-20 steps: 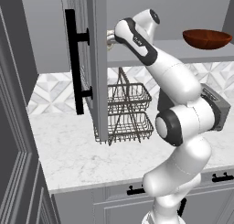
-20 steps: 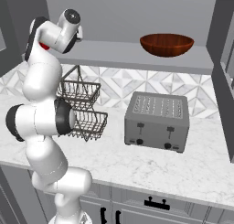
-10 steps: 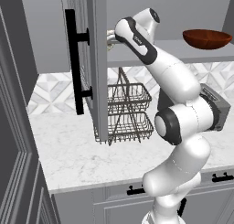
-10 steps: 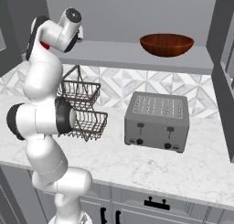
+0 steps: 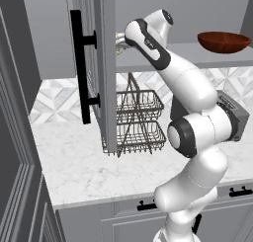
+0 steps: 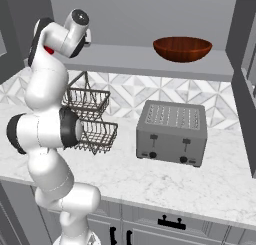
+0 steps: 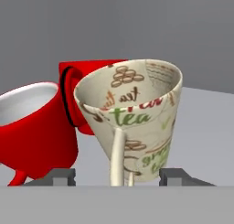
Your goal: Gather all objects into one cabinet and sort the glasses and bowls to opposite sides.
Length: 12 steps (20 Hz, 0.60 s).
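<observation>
Glossy red cups (image 7: 36, 127), matt printed cream cup (image 7: 137, 122), wood-like bowl (image 6: 182, 48).

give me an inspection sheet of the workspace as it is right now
surface: grey cabinet shelf, with a white marble counter below it.
job's things: cream patterned cup tilted against a red cup at the shelf's left end; another red cup behind them; dark brown bowl at the right end.
clutter: wire basket rack and silver toaster on the counter.
grippers: gripper open, fingertips either side of the cream cup, not clamping it.
cables: nothing seen.
surroundings: open cabinet door with black bar handle; patterned tile backsplash.
</observation>
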Available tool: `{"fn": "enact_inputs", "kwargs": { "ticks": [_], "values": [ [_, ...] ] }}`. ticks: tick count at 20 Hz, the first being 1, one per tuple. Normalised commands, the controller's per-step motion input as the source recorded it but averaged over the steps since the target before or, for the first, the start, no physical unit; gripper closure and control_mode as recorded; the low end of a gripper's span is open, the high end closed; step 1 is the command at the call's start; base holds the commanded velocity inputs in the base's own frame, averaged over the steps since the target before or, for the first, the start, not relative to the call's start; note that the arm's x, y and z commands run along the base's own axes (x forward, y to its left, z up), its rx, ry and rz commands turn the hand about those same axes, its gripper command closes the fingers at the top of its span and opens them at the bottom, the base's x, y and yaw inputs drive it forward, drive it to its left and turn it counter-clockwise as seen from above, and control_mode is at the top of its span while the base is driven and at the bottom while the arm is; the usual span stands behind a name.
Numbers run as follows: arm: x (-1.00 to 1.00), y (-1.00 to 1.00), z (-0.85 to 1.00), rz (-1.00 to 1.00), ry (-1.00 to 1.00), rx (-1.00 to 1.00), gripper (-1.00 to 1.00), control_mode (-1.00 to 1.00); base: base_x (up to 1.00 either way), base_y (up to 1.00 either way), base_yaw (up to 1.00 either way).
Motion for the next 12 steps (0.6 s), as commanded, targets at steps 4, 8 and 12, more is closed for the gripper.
{"fn": "enact_inputs", "kwargs": {
  "ticks": [4,8,12],
  "values": [
    [-0.77,-0.49,0.0,-0.07,-0.02,0.0,-1.0,-1.0,0.0,0.0,0.0],
    [-0.86,-0.81,0.0,-0.14,-0.02,0.02,-1.0,-1.0,0.0,0.0,0.0],
    [-0.93,-0.82,0.0,-0.22,-0.01,0.03,-1.0,-1.0,0.0,0.0,0.0]
  ]
}}
